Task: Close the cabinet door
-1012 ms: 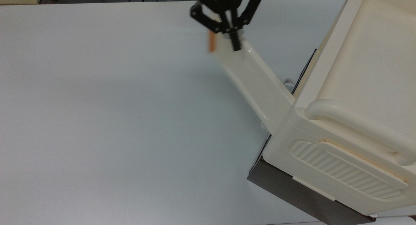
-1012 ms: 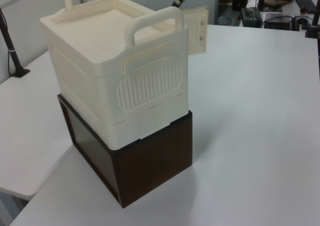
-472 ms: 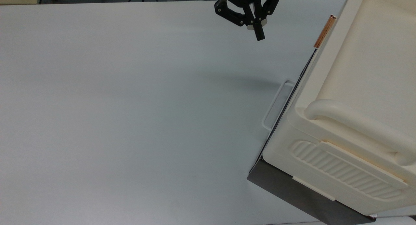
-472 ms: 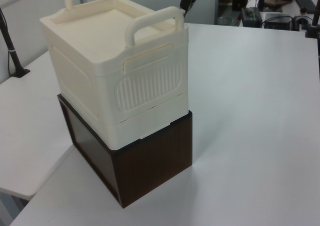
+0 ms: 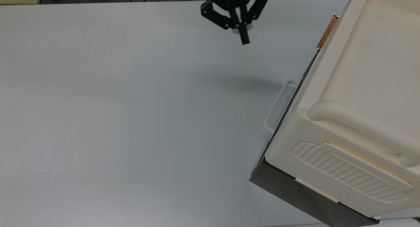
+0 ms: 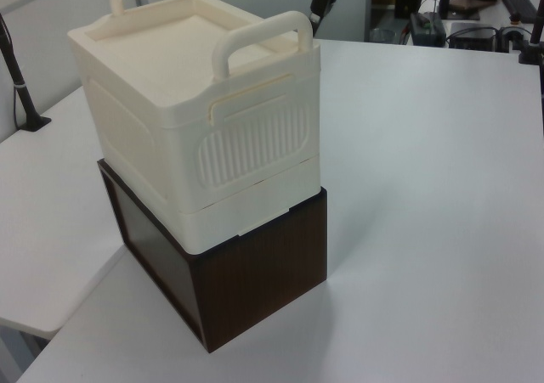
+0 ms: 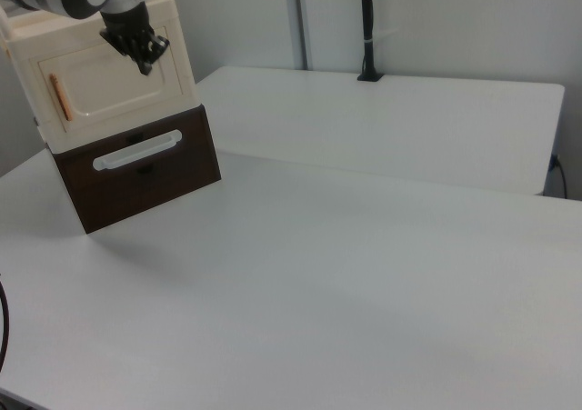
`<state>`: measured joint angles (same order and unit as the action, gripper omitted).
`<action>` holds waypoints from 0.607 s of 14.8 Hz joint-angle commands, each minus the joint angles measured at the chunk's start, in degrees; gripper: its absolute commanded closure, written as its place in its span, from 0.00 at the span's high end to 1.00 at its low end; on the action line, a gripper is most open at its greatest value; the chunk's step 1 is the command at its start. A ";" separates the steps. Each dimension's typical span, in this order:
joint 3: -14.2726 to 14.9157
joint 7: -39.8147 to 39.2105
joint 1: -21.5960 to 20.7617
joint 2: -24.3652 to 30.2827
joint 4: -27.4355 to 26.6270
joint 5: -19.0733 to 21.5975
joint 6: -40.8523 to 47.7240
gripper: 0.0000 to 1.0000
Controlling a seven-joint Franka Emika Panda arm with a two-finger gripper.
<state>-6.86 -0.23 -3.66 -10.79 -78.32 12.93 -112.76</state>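
Note:
The cream cabinet stands on a dark base at the top view's right. Its cabinet door lies flush against the cabinet front in the right view, with the copper-orange bar handle at the door's left end. From above, that handle shows edge-on along the cabinet's front. My black gripper hangs shut and empty above the table, apart from the cabinet, to the top view's left of the handle. In the right view the gripper appears in front of the door's upper right part. The left view has the cabinet with its ribbed side facing the camera.
The dark brown base under the cabinet has a white drawer handle sticking out towards the table. A black post stands at the far table edge in the right view.
One second ago the door stood open with the gripper against its handle end. It has since swung flush, and the gripper is still in nearly the same place.

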 commanded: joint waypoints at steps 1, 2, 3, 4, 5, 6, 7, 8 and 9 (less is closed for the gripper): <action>0.62 -1.44 2.42 1.21 -2.53 -3.69 5.43 0.00; 1.49 -1.52 2.60 1.30 -2.80 -5.26 7.97 0.00; 2.37 -1.44 2.52 1.30 -2.80 -7.63 9.83 0.00; 2.90 -1.18 2.60 1.30 -2.97 -9.39 11.32 0.00; 3.69 -1.00 2.69 1.30 -3.32 -10.63 12.99 0.00; 4.83 -0.82 2.69 1.39 -3.33 -11.68 14.23 0.00; 5.71 -0.65 2.61 1.39 -3.50 -12.74 15.11 0.00; 6.15 0.05 2.69 1.47 -4.03 -14.49 15.55 0.01; 6.16 1.62 2.87 1.91 -4.38 -16.42 15.73 0.01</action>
<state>-2.16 -0.45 -0.47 -10.90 -80.16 0.85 -98.75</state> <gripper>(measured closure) 0.991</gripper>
